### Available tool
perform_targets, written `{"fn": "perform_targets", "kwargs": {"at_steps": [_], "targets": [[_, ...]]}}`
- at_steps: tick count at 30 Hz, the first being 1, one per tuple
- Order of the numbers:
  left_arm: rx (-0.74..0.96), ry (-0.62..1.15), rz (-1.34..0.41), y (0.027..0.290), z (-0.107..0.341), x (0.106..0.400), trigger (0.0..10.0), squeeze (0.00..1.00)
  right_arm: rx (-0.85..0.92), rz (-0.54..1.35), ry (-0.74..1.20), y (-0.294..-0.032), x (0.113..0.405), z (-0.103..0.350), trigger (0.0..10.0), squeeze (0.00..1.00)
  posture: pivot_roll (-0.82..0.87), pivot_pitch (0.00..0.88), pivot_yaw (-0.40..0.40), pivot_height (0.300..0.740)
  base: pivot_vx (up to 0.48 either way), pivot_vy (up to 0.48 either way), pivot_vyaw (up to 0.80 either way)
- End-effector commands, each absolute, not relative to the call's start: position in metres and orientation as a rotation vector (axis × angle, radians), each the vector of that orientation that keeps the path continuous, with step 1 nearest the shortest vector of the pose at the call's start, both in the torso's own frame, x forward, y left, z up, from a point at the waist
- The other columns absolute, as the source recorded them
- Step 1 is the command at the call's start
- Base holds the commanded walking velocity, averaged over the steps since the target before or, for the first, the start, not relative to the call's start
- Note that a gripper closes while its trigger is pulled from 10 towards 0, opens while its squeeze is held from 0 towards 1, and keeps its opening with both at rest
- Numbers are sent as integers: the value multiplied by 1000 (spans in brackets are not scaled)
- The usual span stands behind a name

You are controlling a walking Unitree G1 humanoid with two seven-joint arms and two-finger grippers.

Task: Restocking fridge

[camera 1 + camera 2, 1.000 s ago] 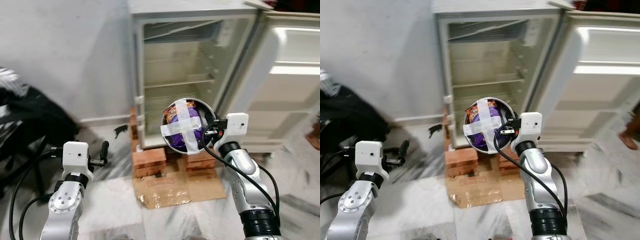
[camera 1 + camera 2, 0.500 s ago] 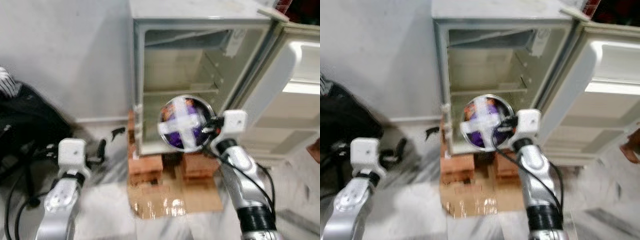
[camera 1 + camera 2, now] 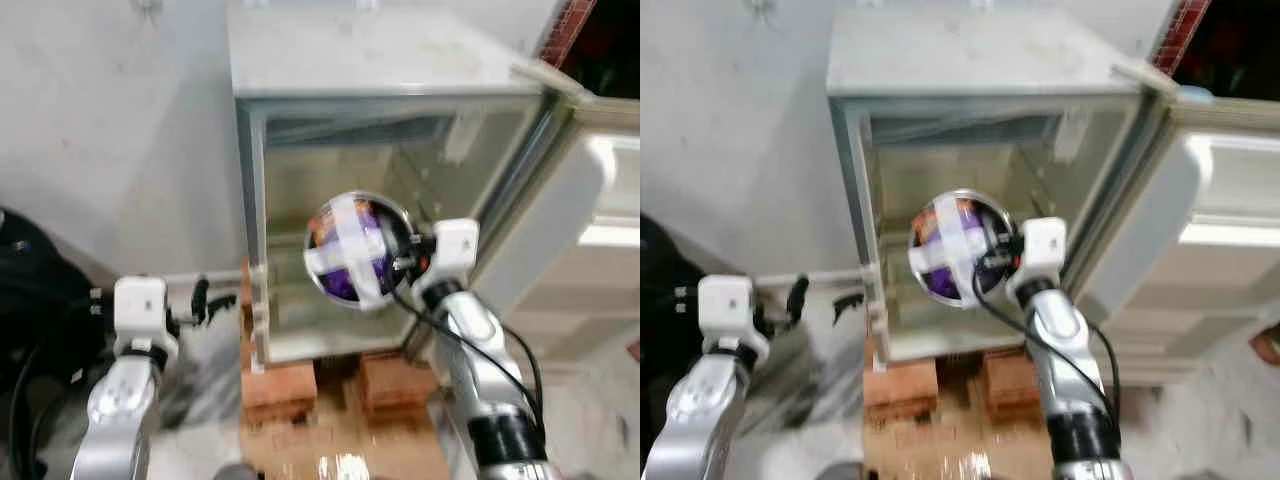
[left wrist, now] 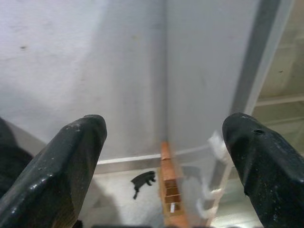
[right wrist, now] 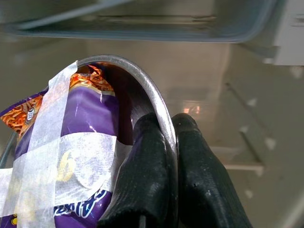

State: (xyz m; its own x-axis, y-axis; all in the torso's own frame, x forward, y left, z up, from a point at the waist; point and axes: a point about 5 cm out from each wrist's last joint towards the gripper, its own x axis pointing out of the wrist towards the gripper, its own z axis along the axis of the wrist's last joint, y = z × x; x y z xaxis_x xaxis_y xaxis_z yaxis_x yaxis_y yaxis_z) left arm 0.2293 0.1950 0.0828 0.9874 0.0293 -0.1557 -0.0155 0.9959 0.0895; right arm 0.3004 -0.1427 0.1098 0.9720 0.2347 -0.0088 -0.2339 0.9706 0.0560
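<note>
A steel bowl holds a purple snack packet strapped in with a white tape cross. My right gripper is shut on the bowl's rim, holding it up in front of the open small fridge, level with the space just under its freezer compartment. The fridge's inside looks bare, with pale shelves. My left gripper hangs low to the left of the fridge, open with nothing between its fingers, facing the fridge's side wall.
The fridge door stands swung open to the right. The fridge rests on red bricks over cardboard. A grey wall is on the left, with dark bags at the lower left.
The camera has come closer to the fridge and tilted up. The bowl in my right gripper now sits higher, in front of the fridge's opening. The left arm keeps its pose.
</note>
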Motion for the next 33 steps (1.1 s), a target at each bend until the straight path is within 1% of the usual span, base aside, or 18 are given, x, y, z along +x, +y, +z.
{"fn": "perform_targets", "kwargs": {"at_steps": [1, 9, 12, 14, 16, 17, 19, 20, 21, 31, 33], "targets": [[79, 158, 9, 190, 84, 231, 10000, 0, 49, 209, 2, -153, 303, 113, 10000, 0, 76, 0, -40, 740, 0, 0, 0], [80, 160, 11, 190, 84, 228, 10000, 0, 52, 225, 8, -149, 312, 115, 10000, 0, 82, 0, -44, 740, 282, 0, 0], [103, 189, 65, 194, 81, 227, 10000, 0, 55, 234, 17, -148, 314, 114, 10000, 0, 86, 0, -45, 740, 0, 0, 0], [91, 213, 66, 194, 78, 225, 10000, 0, 55, 237, 23, -147, 315, 113, 10000, 0, 88, 0, -45, 740, 0, 0, 0], [86, 218, 22, 191, 78, 223, 10000, 0, 52, 241, 28, -146, 315, 112, 10000, 0, 93, 0, -46, 740, 0, 0, 0], [110, 211, -56, 184, 80, 220, 10000, 0, 51, 246, 34, -145, 317, 111, 10000, 0, 97, 0, -47, 740, 0, 0, 0], [145, 207, -140, 175, 81, 217, 10000, 0, 50, 249, 37, -143, 319, 111, 10000, 0, 104, 0, -49, 740, 0, 0, 0], [145, 207, -140, 175, 81, 217, 10000, 0, 50, 249, 37, -143, 319, 111, 10000, 0, 104, 0, -49, 740, 0, 0, 0], [170, 206, -180, 171, 81, 217, 10000, 0, 53, 249, 37, -142, 321, 112, 10000, 0, 108, 0, -52, 740, 0, 0, 0], [172, 178, -210, 163, 89, 221, 10000, 0, 43, 284, 25, -134, 326, 115, 10000, 0, 104, 0, -55, 740, 0, 0, 0], [178, 186, -214, 162, 88, 222, 10000, 0, 49, 278, 27, -134, 326, 115, 10000, 0, 104, 0, -55, 740, 240, 0, 0]]}}
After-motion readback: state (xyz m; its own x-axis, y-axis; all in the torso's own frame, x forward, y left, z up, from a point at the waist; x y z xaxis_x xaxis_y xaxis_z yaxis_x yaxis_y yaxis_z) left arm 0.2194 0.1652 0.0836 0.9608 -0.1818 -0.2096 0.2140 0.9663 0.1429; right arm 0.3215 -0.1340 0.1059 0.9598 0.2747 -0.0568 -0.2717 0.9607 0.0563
